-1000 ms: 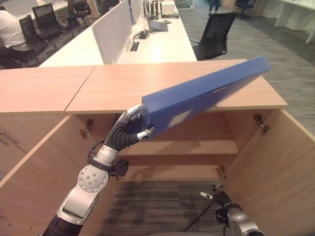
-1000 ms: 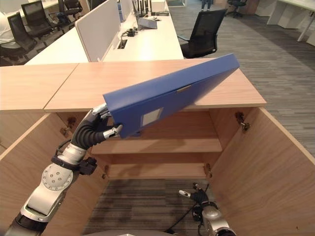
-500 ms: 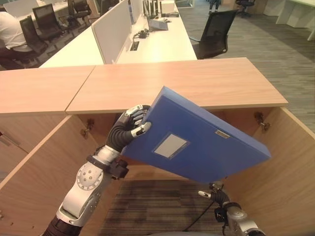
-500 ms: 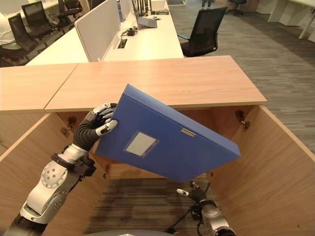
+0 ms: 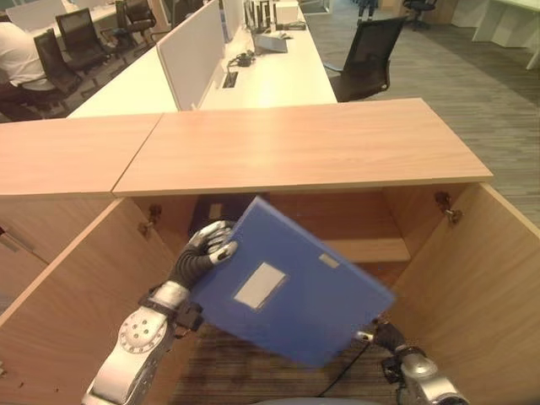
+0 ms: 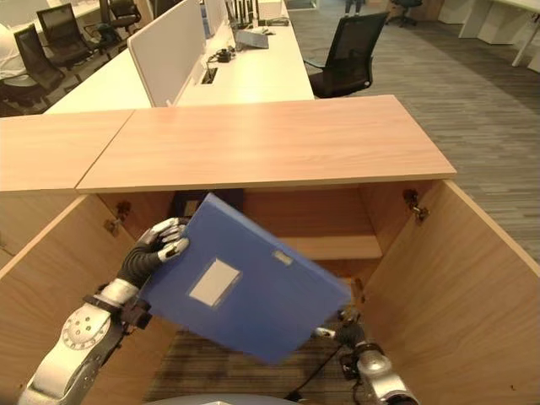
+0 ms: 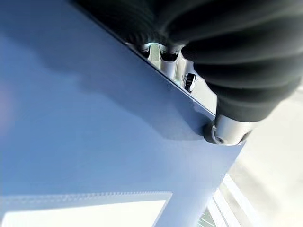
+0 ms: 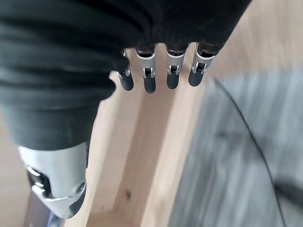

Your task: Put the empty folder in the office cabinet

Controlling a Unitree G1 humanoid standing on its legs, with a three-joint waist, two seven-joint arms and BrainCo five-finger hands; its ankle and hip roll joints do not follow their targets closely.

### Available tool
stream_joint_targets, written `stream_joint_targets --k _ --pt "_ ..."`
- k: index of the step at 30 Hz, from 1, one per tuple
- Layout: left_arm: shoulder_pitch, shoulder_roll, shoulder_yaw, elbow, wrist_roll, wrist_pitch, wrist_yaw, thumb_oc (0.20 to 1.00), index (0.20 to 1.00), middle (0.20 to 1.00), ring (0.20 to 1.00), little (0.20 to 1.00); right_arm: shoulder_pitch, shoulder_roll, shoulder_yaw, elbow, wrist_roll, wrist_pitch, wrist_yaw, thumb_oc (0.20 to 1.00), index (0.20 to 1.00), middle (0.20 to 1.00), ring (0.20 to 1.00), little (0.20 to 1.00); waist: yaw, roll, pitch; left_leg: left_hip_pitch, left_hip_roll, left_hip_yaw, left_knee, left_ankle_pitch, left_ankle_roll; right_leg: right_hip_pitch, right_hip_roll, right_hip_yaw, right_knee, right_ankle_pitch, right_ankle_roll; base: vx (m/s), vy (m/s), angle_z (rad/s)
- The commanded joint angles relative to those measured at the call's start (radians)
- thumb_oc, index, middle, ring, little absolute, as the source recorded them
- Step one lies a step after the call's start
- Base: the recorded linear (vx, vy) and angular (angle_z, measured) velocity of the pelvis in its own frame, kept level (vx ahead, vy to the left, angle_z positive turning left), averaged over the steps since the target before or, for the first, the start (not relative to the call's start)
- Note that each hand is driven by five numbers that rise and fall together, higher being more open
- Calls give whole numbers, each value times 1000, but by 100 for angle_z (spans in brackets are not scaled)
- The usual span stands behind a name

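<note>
Cabinet [image 5: 304,143]: doors open; shelf [image 5: 371,250] partly visible behind the folder.
Folder [image 5: 291,287]: a second ago it lay tilted over the cabinet top; now it hangs lower, in front of the opening, not yet on a shelf.
Meaning: the lowering is done, the push inward remains.
Left hand [image 5: 211,246]: fingers and thumb pinch the folder's upper corner, arm reaching up from lower left.
Right hand [image 6: 348,326]: low beside the right door, fingers relaxed, holding nothing.

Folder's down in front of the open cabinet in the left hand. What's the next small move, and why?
Probably tilt the blue folder level and ease it toward the shelf. The left hand grips its upper corner, but it hangs slanted in front of the cabinet opening, its low corner near the idle right hand, not yet inside.
</note>
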Motion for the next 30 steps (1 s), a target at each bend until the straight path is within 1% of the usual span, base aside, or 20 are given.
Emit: stream_joint_targets --k 1,3,4,6,8,9,10,11,13,16,17,18,19,20,21,22,25,26,30 --pt "-18 59 34 -49 68 -50 0 200 200 200 200 200 -56 -21 9 29 -69 0 -44 1000 1000 1000 1000 1000 14 -80 -20 -4 -25 -29 3 -83 19 35 -79 26 0 -40 105 0 0 0" --pt "19 60 79 -30 120 -43 -2 200 200 200 200 200 -51 -72 1 6 -218 36 -62 1000 1000 1000 1000 1000 17 -79 -19 -3 -25 -30 3 -87 20 36 -78 24 0 -44 105 10 0 3" --pt "24 56 88 -16 141 -44 1 200 200 200 200 200 -49 -84 -5 -4 -245 45 -67 1000 1000 1000 1000 1000 17 -80 -20 -3 -25 -31 3 -88 21 36 -79 23 0 -45 105 0 0 0" --pt "13 50 88 22 189 -46 8 200 200 200 200 200 -54 -97 -32 15 -255 58 -92 1000 1000 1000 1000 1000 16 -79 -22 -4 -26 -33 3 -88 22 37 -79 24 0 -46 105 0 0 0" --pt "14 50 113 36 243 -42 22 200 200 200 200 200 -66 -116 -49 15 -313 77 -119 1000 1000 1000 1000 1000 19 -80 -23 -5 -26 -36 3 -89 23 36 -78 23 0 -47 104 9 -4 5" --pt "14 49 113 36 244 -42 23 200 200 200 200 200 -67 -116 -49 15 -314 78 -120 1000 1000 1000 1000 1000 18 -80 -22 -5 -26 -36 3 -89 23 36 -78 22 0 -47 104 7 -5 5" --pt "8 47 123 43 280 -41 31 200 200 200 200 200 -80 -129 -58 19 -348 94 -143 1000 1000 1000 1000 1000 19 -80 -23 -6 -26 -37 3 -90 24 36 -79 22 0 -48 104 0 0 0" --pt "7 46 123 43 282 -41 31 200 200 200 200 200 -80 -129 -59 18 -348 95 -143 1000 1000 1000 1000 1000 19 -80 -23 -7 -26 -37 3 -90 24 36 -79 22 0 -48 104 0 0 0" --pt "-16 39 130 46 335 -50 56 200 200 200 200 200 -101 -135 -61 -17 -361 86 -163 1000 1000 1000 1000 1000 22 -82 -22 -7 -25 -37 3 -90 24 35 -78 22 0 -49 104 0 0 0" --pt "-33 37 122 41 351 -57 63 200 200 200 200 200 -107 -132 -48 -75 -362 68 -147 1000 1000 1000 1000 1000 22 -83 -21 -6 -25 -34 3 -89 23 34 -79 22 0 -49 104 0 0 0" --pt "-53 35 105 30 366 -67 67 200 200 200 200 200 -110 -126 -16 -148 -369 42 -119 1000 1000 1000 1000 1000 22 -85 -20 -6 -25 -33 3 -87 22 33 -79 23 0 -49 103 0 0 0" --pt "-54 35 105 31 367 -68 68 200 200 200 200 200 -109 -127 -16 -151 -369 42 -117 1000 1000 1000 1000 1000 21 -85 -20 -6 -25 -33 3 -87 22 34 -79 24 0 -49 103 0 0 0" --pt "-63 35 97 27 371 -76 71 200 200 200 200 200 -111 -125 1 -185 -365 29 -102 1000 1000 1000 1000 1000 21 -86 -19 -6 -25 -32 3 -86 21 33 -80 24 0 -48 102 0 0 0" --pt "-92 41 69 8 378 -89 69 200 200 200 200 200 -124 -123 54 -250 -358 -2 -56 1000 1000 1000 1000 1000 21 -89 -19 -6 -24 -31 3 -86 20 33 -79 24 0 -49 102 0 0 0" --pt "-103 43 60 3 380 -93 70 200 200 200 200 200 -128 -120 71 -273 -350 -13 -42 1000 1000 1000 1000 1000 21 -89 -19 -5 -23 -31 3 -85 19 34 -79 24 0 -49 101 0 0 0" --pt "-105 44 60 5 380 -94 70 200 200 200 200 200 -128 -120 71 -274 -348 -13 -41 1000 1000 1000 1000 1000 21 -89 -19 -5 -23 -31 3 -85 19 34 -79 24 0 -49 101 0 0 0" --pt "-130 49 31 -5 380 -100 72 200 200 200 200 200 -148 -113 127 -325 -325 -35 11 1000 1000 1000 1000 1000 22 -92 -21 -3 -22 -31 3 -84 18 35 -79 23 0 -49 101 0 0 0" --pt "-142 54 20 -8 383 -105 73 200 200 200 200 200 -158 -109 153 -350 -298 -41 43 1000 1000 1000 1000 1000 22 -93 -21 -2 -21 -31 3 -83 16 36 -78 24 0 -50 100 0 0 0" --pt "-158 70 4 -24 410 -114 75 200 200 200 200 200 -190 -102 199 -406 -255 -53 92 1000 1000 1000 1000 1000 26 -95 -23 -2 -20 -29 3 -82 14 36 -78 24 0 -49 99 0 0 0"
